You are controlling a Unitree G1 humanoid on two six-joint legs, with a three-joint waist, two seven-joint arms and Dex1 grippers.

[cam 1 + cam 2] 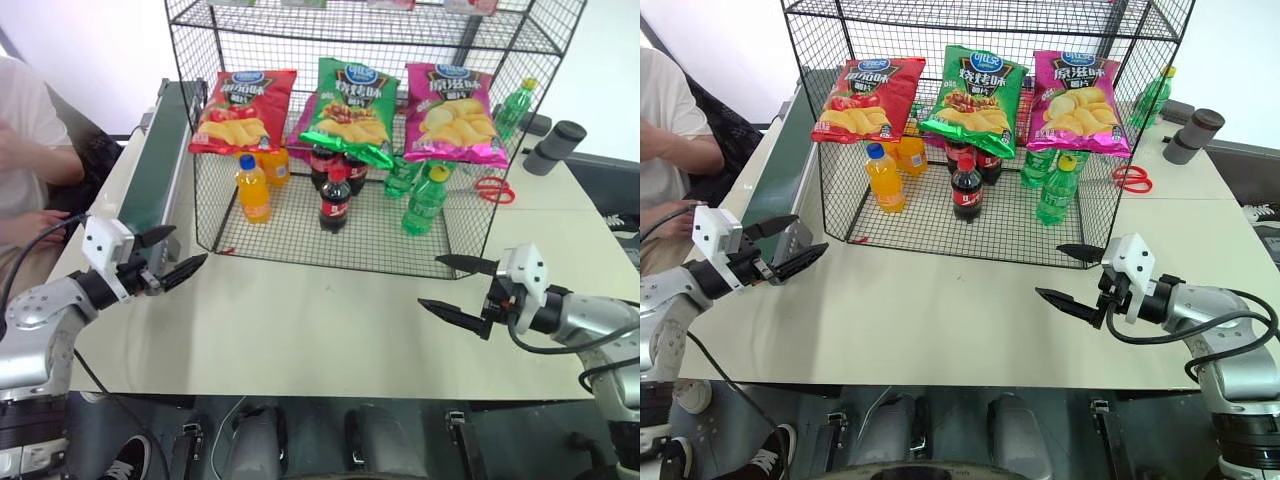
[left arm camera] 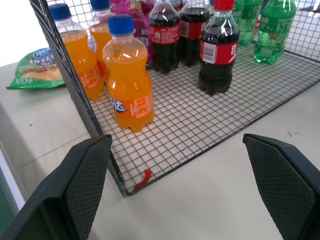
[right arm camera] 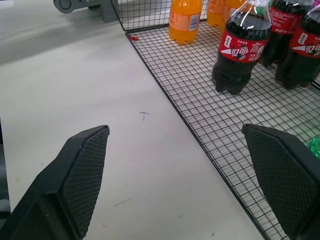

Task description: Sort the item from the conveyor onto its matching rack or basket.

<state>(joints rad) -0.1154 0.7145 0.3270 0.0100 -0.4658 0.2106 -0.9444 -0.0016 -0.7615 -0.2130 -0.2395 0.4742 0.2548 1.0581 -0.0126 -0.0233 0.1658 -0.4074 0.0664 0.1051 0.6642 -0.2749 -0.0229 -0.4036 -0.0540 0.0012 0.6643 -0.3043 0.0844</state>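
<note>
Cola bottle (image 1: 335, 198) inside wire rack (image 1: 300, 240)

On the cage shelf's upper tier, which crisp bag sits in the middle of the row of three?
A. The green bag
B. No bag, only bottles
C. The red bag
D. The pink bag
A. The green crisp bag hangs between the red crisp bag and the pink crisp bag on the front of the black wire cage shelf.
</note>
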